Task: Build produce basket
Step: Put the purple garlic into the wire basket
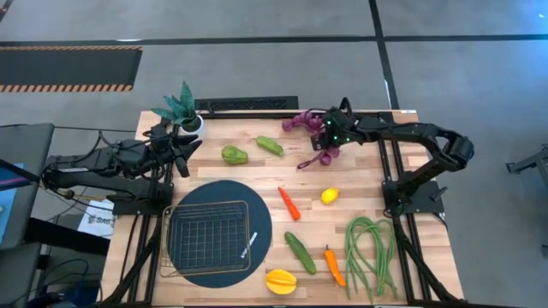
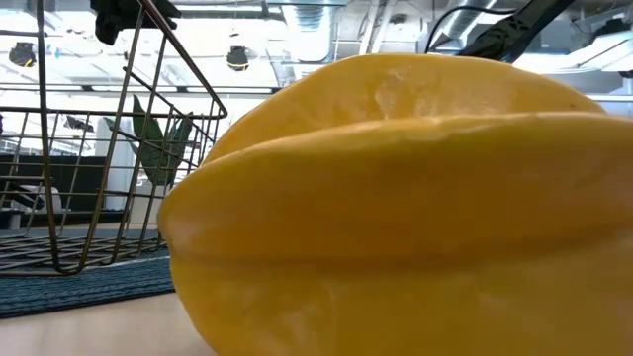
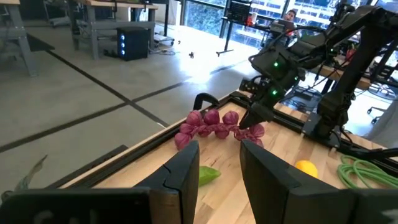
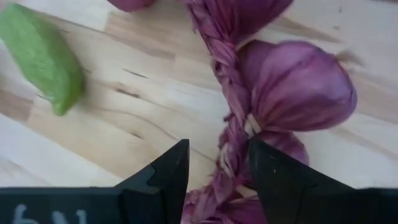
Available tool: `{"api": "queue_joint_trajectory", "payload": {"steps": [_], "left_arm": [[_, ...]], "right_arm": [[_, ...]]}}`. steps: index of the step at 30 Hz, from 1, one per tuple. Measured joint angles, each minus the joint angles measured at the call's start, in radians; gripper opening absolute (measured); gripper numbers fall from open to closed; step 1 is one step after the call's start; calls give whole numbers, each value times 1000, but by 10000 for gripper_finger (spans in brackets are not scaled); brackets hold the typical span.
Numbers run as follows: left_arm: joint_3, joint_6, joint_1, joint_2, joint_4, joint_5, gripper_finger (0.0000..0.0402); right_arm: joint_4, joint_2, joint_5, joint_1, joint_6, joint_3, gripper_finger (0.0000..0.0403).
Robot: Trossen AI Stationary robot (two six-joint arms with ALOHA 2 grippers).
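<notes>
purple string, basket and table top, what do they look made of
Purple string: looks like fabric or dried husk, matte with fine creases, bulbs tied along a braided cord; the right gripper straddles that braid. Basket: thin metal wire, a bare open grid with a slight sheen. Table top: pale wood, visible grain and plank seams, smooth and unpainted.

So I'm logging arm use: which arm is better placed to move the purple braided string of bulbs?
Right. The right gripper is already on the purple braided string of bulbs, its fingers straddling the braid. The left gripper waits by the potted green plant, away from it, fingers apart.
</notes>
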Motion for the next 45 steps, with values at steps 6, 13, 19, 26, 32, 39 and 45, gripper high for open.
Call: {"api": "queue_joint_trajectory", "payload": {"steps": [6,13,19,26,32,39,45], "left_arm": [[0,0,0,0,0,0,103],[0,-9,0,0,-1,0,103],[0,-36,0,0,-36,0,103],[0,-46,0,0,-41,0,103],[0,-45,0,0,-46,1,103],[0,-42,0,0,-46,1,103],[0,-42,0,0,-46,1,103]], "right_arm": [[14,81,2,2,-1,6,201],[87,182,-1,0,25,12,187],[64,193,-35,-9,-7,32,58],[22,132,-24,-22,-42,60,25],[-9,83,-43,-15,-61,77,36],[-70,75,-48,-6,-72,76,45],[-67,75,-50,2,-76,77,9]]}}
